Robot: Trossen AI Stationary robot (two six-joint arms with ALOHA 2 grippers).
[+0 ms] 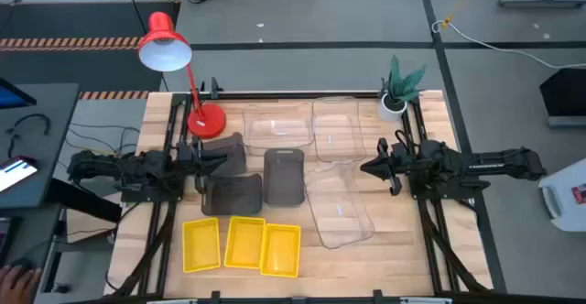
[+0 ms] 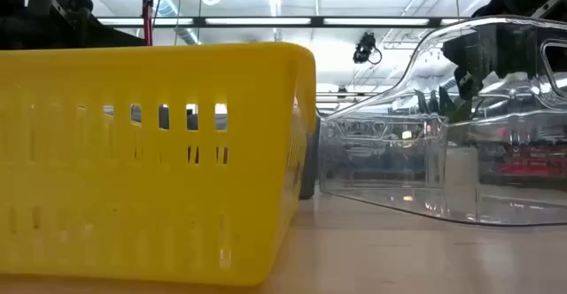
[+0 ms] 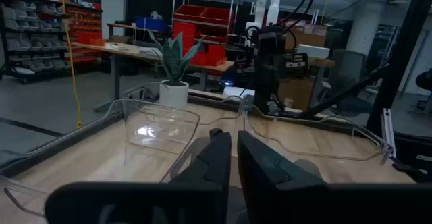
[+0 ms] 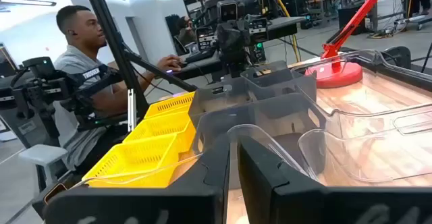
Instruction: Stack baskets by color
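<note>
Three yellow baskets point(image 1: 244, 245) sit side by side on their bottoms near the table's front edge; one fills the low view point(image 2: 151, 161). Three dark grey baskets point(image 1: 284, 176) rest left of centre. Several clear baskets point(image 1: 337, 208) lie at the centre and far side, and one shows in the low view point(image 2: 443, 152). My left gripper point(image 1: 222, 159) hovers shut over the grey baskets, its fingers point(image 3: 216, 160) together with nothing between them. My right gripper point(image 1: 366, 168) is shut too, level, beside the clear baskets' right edge point(image 4: 283, 143).
A red desk lamp stands with its base point(image 1: 206, 121) at the far left, close to the grey baskets. A white plant pot point(image 1: 394, 104) is at the far right corner. A person point(image 4: 81, 69) sits beyond the table's left side. Bare wood point(image 1: 403, 249) lies at the near right.
</note>
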